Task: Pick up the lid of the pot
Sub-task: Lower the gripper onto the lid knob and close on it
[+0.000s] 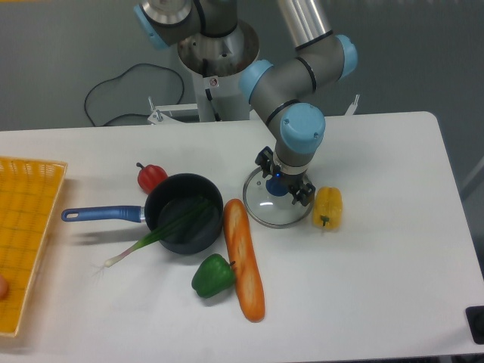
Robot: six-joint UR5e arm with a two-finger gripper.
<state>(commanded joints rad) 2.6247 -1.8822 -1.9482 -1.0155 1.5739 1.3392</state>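
Transparent glass is forming the pot lid (271, 214), lying on the worktop (370, 295). Over it the hand (286, 178) is hovering, fingers spread astride the blue knob (277, 186), presumably for closing on it. Left of the lid, the black pan (159, 204) is holding a spring onion (162, 231), seemingly too long to fit; farther left, a yellow basket (15, 234) is containing something orange (3, 287).

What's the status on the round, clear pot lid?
Dark two-finger gripper open at the lid's blue knob. Lid flat on white table, not lifted. Oblong yellow object beside its rim, possible snag.
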